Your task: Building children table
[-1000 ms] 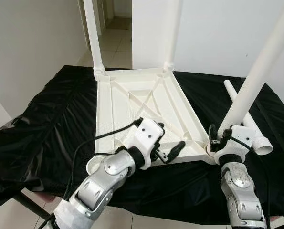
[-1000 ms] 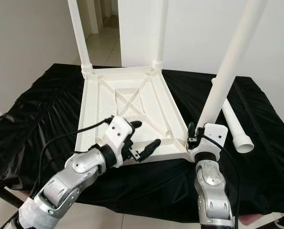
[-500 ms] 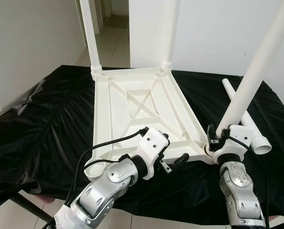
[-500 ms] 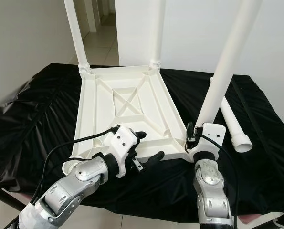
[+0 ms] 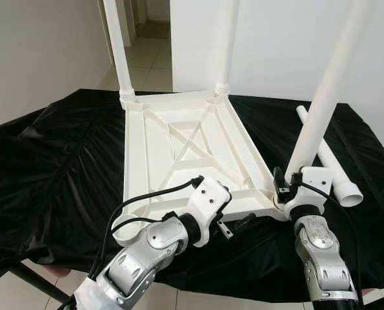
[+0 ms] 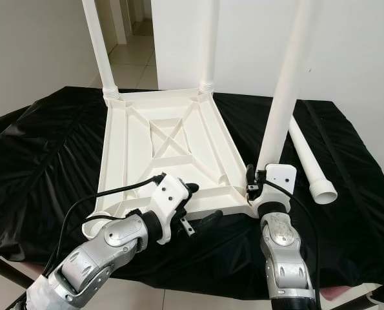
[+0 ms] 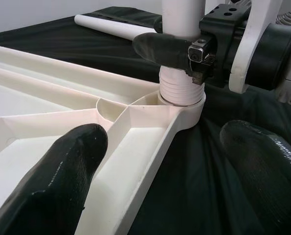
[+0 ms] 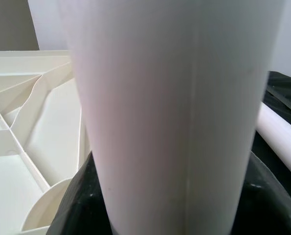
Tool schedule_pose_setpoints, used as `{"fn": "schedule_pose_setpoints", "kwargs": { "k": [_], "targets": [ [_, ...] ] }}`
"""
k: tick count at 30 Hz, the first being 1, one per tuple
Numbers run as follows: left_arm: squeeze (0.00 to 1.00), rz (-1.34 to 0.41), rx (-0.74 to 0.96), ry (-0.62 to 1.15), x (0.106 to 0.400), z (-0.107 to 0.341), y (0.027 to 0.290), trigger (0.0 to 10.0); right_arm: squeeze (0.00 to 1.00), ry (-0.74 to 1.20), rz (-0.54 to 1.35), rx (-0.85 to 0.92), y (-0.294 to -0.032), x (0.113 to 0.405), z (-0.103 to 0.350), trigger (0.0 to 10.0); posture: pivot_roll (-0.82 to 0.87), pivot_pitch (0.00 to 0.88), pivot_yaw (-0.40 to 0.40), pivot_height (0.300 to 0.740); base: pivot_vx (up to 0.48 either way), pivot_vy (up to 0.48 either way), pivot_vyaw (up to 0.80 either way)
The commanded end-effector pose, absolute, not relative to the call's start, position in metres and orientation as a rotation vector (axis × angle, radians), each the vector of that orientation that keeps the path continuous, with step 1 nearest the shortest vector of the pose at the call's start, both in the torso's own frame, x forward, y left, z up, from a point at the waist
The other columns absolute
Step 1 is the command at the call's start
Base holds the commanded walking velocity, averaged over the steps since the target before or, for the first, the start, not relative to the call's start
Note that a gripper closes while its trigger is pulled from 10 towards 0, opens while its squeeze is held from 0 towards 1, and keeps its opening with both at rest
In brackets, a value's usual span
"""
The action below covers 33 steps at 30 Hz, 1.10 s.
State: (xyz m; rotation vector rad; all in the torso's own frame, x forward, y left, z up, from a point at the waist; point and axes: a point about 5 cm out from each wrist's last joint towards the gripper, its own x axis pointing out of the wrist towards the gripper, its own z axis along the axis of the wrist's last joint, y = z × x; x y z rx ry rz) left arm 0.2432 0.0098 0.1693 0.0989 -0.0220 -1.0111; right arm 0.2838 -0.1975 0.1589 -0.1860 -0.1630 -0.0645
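Observation:
A white plastic tabletop [image 5: 179, 148] lies upside down on a black cloth. Upright legs stand in its far left [image 5: 117, 51] and far right [image 5: 225, 45] corners. A third white leg [image 5: 321, 110] rises from the near right corner socket [image 7: 182, 105], leaning slightly right. My right gripper [image 6: 259, 181] is shut on this leg just above its ribbed base. My left gripper [image 6: 201, 203] hangs open at the tabletop's near edge, left of that socket, one finger [image 7: 62, 171] over the rim and nothing between them. A fourth leg [image 5: 333, 171] lies loose on the cloth at the right.
The black cloth [image 5: 56, 161] covers a table [image 5: 24, 274] whose near edge runs just under my arms. A round corner socket [image 5: 124, 226] sits at the tabletop's near left. A white wall [image 5: 282, 39] stands behind, with a doorway [image 5: 146, 32] at the far left.
My left gripper has drawn back from over the tabletop to its near edge. The leg in my right gripper has swung from a strong rightward lean to nearly upright.

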Motion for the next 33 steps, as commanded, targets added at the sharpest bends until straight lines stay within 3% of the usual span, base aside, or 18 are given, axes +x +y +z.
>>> {"fn": "schedule_pose_setpoints", "kwargs": {
  "k": [1, 15, 33],
  "targets": [
    [0.0, -1.147, 0.114, -0.001, 0.236, 0.168, 0.007, 10.0, 0.0, -0.144, 0.0, -0.215, -0.192, 0.279, 0.147, 10.0, -0.04, 0.049, 0.03, 0.74, 0.0, 0.0, 0.0],
    [0.0, -1.158, 0.12, 0.007, 0.236, 0.169, 0.009, 10.0, 0.0, -0.122, 0.14, -0.279, -0.19, 0.254, 0.123, 10.0, -0.05, 0.056, 0.045, 0.74, 0.0, 0.0, 0.0],
    [0.0, -1.157, 0.124, 0.008, 0.236, 0.172, 0.012, 10.0, 0.0, -0.011, 0.023, -0.011, -0.198, 0.256, 0.106, 10.0, -0.03, 0.073, 0.045, 0.74, 0.0, 0.0, 0.0]
  ]
}}
